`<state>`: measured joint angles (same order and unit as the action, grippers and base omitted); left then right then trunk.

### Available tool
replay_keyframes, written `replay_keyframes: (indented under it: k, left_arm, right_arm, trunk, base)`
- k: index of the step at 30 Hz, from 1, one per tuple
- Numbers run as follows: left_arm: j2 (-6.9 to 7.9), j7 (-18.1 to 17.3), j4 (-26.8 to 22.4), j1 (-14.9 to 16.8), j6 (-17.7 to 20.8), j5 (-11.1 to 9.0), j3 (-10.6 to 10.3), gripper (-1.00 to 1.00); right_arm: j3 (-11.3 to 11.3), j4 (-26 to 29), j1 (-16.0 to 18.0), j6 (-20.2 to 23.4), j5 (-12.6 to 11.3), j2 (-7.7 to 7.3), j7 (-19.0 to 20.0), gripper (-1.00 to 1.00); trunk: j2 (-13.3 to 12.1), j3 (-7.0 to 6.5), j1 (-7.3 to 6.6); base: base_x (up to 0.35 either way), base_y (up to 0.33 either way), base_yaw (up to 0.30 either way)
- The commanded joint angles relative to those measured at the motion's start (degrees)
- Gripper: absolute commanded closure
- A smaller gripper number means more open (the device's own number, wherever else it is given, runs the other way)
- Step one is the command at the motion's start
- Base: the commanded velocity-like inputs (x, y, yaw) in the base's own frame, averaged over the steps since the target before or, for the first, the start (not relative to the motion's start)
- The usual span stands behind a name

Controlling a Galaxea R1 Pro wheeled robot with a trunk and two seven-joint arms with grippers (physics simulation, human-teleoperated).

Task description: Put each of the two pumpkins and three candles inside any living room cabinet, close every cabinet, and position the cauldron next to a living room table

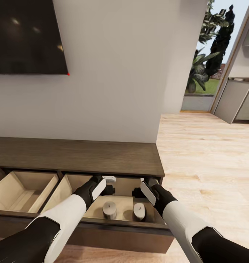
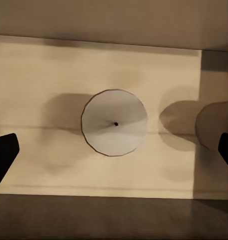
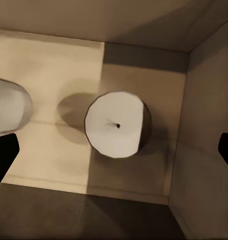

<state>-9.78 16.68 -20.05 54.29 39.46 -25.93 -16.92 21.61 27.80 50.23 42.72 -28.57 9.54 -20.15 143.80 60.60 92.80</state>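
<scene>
While both candles stand upright in the cabinet drawer, left gripper and right gripper hover above them, jaws apart: left candle, right candle.

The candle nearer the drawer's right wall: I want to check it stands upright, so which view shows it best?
The right wrist view: the right candle sits centred, seen straight down with its wick. The head view shows it small, upright between both arms. The left wrist view catches just its edge beside the other candle.
</scene>
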Motion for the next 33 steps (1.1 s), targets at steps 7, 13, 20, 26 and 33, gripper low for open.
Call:
replay_keyframes:
  k: [7,13,20,26,33]
  left_arm:
    - [0.03,0.5,-0.1,0.0,0.2,-0.6,-0.4,-1.00]
    - [0.03,0.5,-0.1,0.0,0.2,-0.6,-0.4,-1.00]
    - [0.03,0.5,-0.1,0.0,0.2,-0.6,-0.4,-1.00]
    - [0.03,0.5,-0.1,0.0,0.2,-0.6,-0.4,-1.00]
    - [0.05,0.5,-0.1,0.0,0.2,-0.6,-0.4,-1.00]
  right_arm:
    - [0.4,0.1,0.0,0.1,-0.6,-0.04,-0.5,-1.00]
    - [0.4,0.1,0.0,0.1,-0.6,-0.04,-0.5,-1.00]
    - [0.4,0.1,0.0,0.1,-0.6,-0.04,-0.5,-1.00]
    - [0.4,0.1,0.0,-0.3,-0.6,-0.04,-0.5,-1.00]
    - [0.4,0.1,0.0,-0.9,-0.6,-0.04,-0.5,-1.00]
  trunk:
    - [-0.1,-1.50,-0.19]
    - [-0.2,-2.83,-0.35]
    - [-0.2,-4.38,-0.53]
    - [-0.3,-5.71,-0.68]
    - [-0.4,-7.26,-0.87]
  base:
    - [-0.019,0.000,0.000]
    - [-0.001,0.000,0.000]
    - [0.000,0.000,0.000]
    - [0.000,0.000,0.000]
    - [0.000,0.000,0.000]
